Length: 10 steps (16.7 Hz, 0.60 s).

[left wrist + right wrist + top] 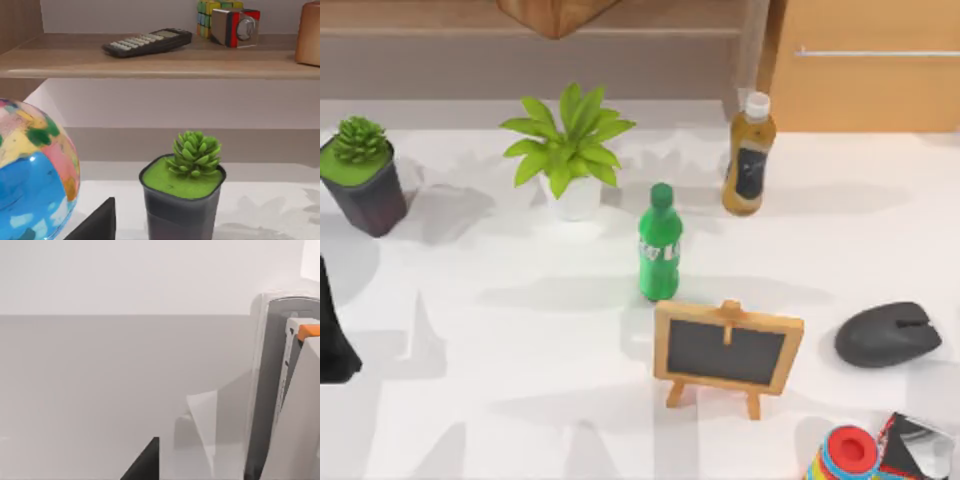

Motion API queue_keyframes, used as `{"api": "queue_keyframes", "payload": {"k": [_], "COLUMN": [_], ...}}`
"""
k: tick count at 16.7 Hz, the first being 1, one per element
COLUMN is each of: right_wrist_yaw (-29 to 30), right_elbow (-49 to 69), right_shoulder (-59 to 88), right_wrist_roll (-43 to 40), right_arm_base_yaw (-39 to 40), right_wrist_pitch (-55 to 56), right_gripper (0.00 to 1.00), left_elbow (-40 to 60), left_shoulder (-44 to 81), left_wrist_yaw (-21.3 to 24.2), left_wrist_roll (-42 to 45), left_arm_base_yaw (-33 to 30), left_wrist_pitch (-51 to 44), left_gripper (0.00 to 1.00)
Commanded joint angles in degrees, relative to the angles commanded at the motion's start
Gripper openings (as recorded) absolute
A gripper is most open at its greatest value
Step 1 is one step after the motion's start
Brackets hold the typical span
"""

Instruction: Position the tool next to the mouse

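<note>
The mouse (pixel 888 334), a dark grey oval, lies on the white table near the right edge. In the right wrist view a slim pale silver-grey piece with a rounded end and an orange tab, the tool (pixel 267 390), stands upright close to the camera, over a pale plain surface. One dark fingertip (pixel 146 465) of my right gripper shows beside it, and I cannot tell whether the tool is gripped. My left arm (pixel 334 330) is parked at the table's left edge, and its dark fingertip (pixel 97 222) points toward a succulent.
A small chalkboard easel (pixel 728 350) stands left of the mouse, with a green bottle (pixel 660 243) and a brown bottle (pixel 749 155) behind it. A leafy plant (pixel 568 150) and a potted succulent (pixel 362 172) stand at the back left. A striped toy (pixel 845 455) and a shiny cube (pixel 918 445) sit at front right.
</note>
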Motion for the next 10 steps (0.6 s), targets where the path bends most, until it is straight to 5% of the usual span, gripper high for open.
{"api": "queue_keyframes", "payload": {"k": [7, 10], "right_wrist_yaw": [0.0, 0.0], "right_elbow": [0.0, 0.0], "right_shoulder": [0.0, 0.0], "right_wrist_roll": [0.0, 0.0], "right_arm_base_yaw": [0.0, 0.0], "right_wrist_pitch": [0.0, 0.0], "right_gripper": [0.02, 0.0], "left_elbow": [0.0, 0.0], "left_shoulder": [0.0, 0.0], "left_wrist_yaw": [0.0, 0.0], "left_wrist_roll": [0.0, 0.0], "left_arm_base_yaw": [0.0, 0.0], "left_wrist_pitch": [0.0, 0.0], "left_gripper": [1.0, 1.0]}}
